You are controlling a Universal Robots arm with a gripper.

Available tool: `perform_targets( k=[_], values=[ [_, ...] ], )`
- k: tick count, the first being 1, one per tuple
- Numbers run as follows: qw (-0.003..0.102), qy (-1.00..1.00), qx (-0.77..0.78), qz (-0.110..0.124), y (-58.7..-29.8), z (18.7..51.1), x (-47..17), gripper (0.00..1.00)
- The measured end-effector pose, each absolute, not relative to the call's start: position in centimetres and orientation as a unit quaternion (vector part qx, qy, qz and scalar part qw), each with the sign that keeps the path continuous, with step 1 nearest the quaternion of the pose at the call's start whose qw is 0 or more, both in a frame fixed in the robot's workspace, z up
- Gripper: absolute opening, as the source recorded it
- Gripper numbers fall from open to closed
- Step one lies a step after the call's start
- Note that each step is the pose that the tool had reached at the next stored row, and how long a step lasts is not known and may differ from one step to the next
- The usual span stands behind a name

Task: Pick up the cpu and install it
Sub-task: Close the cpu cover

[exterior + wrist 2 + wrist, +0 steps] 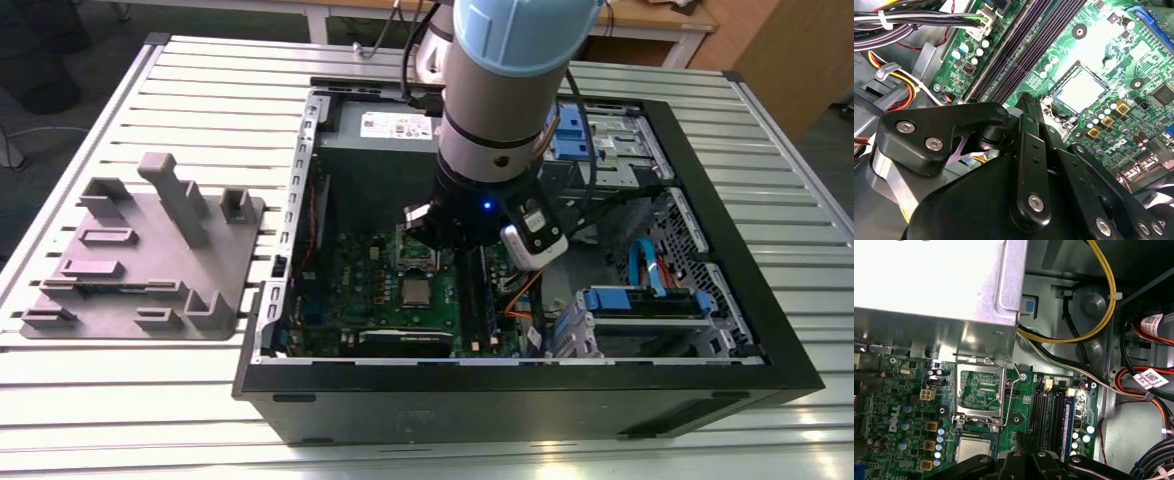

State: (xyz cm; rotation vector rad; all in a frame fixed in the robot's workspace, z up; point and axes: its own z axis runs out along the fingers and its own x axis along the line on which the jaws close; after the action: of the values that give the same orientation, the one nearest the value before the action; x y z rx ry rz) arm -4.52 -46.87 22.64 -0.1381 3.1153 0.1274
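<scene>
Exterior view: one gripper (451, 243) hangs above one green board (344, 282); one cpu (418, 291) lies flat on it. Second wrist view: gripper (1026, 101) clear of the cpu (1082, 90), its opening impossible to tell. First wrist view: one hinged frame (960, 390) open beside the cpu (973, 448).

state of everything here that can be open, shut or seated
small silver-grey square cpu: set into the green circuit board, uncovered
shiny hinged metal socket frame: swung open
black computer case: on its side, side panel off
grey moulded plastic tray: flat beside the case, posts upright
</scene>
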Motion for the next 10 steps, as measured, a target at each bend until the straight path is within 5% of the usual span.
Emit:
perform_targets(
  k=[10],
  values=[
    [0.010, 0.998, -0.044, 0.041, -46.77, 22.63, -4.49, 0.11]
  ],
)
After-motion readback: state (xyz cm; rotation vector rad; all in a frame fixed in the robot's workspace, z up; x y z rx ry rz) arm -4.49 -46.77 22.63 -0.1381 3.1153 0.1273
